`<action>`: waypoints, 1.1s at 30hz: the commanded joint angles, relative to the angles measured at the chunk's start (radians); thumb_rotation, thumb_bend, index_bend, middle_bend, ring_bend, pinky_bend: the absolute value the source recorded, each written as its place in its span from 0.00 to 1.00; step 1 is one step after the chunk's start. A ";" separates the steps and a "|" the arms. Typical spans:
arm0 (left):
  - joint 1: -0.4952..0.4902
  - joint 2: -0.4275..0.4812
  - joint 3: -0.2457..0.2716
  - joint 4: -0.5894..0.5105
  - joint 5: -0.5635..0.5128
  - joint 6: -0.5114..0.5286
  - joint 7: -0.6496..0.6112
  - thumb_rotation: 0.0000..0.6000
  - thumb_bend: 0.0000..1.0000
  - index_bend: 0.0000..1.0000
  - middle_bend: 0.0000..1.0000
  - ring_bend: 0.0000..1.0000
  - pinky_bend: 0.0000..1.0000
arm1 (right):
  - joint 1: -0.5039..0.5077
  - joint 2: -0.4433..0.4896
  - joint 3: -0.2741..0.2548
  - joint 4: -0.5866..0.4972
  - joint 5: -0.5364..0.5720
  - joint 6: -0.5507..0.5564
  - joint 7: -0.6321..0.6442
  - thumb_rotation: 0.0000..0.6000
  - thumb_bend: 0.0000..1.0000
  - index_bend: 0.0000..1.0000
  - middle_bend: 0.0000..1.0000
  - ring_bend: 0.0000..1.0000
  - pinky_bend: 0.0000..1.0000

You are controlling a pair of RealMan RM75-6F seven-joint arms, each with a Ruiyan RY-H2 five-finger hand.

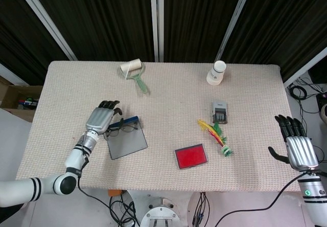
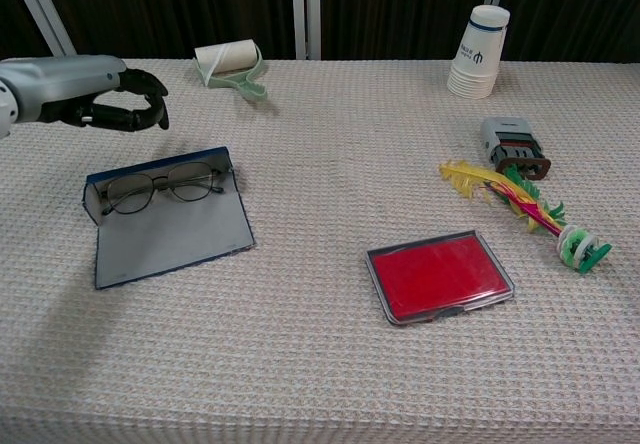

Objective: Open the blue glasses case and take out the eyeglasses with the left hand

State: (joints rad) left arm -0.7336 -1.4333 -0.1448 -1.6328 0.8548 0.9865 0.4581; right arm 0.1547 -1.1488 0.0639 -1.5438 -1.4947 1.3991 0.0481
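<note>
The blue glasses case (image 1: 126,140) (image 2: 170,232) lies open and flat on the left part of the table, its grey lining facing up. The thin-framed eyeglasses (image 1: 121,129) (image 2: 163,184) rest inside it along the raised blue back edge. My left hand (image 1: 100,117) (image 2: 88,92) hovers just left of and behind the case, its fingers (image 2: 142,107) bent downward and apart, holding nothing and not touching the glasses. My right hand (image 1: 296,146) stays beyond the table's right edge, fingers spread and empty; only the head view shows it.
A lint roller (image 1: 134,71) (image 2: 231,65) lies at the back left, stacked paper cups (image 1: 216,72) (image 2: 480,52) at the back right. A grey device (image 1: 220,111) (image 2: 513,143), a feathered shuttlecock (image 1: 217,135) (image 2: 522,207) and a red flat box (image 1: 191,156) (image 2: 440,275) occupy the right half.
</note>
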 commanded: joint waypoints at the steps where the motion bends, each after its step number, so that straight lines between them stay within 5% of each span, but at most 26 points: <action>1: -0.003 -0.030 0.009 0.021 -0.028 -0.002 0.017 0.54 0.43 0.32 0.08 0.07 0.09 | 0.001 -0.002 -0.001 0.003 0.002 -0.003 0.004 1.00 0.18 0.04 0.08 0.00 0.06; 10: -0.030 -0.085 0.002 0.049 -0.064 -0.014 0.032 0.65 0.43 0.33 0.08 0.07 0.09 | -0.005 0.001 -0.001 0.004 0.001 0.006 0.007 1.00 0.18 0.04 0.08 0.00 0.06; 21: -0.039 -0.122 0.010 0.090 -0.095 0.020 0.082 0.97 0.43 0.36 0.08 0.07 0.09 | -0.011 0.001 -0.004 0.009 0.004 0.005 0.014 1.00 0.18 0.04 0.08 0.00 0.06; 33: -0.044 -0.117 0.006 0.081 -0.115 0.010 0.084 1.00 0.45 0.39 0.09 0.07 0.09 | -0.013 0.001 -0.003 0.009 0.008 0.005 0.018 1.00 0.18 0.04 0.08 0.00 0.06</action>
State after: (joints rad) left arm -0.7771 -1.5503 -0.1387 -1.5516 0.7404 0.9971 0.5419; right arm 0.1423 -1.1472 0.0611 -1.5348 -1.4871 1.4036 0.0657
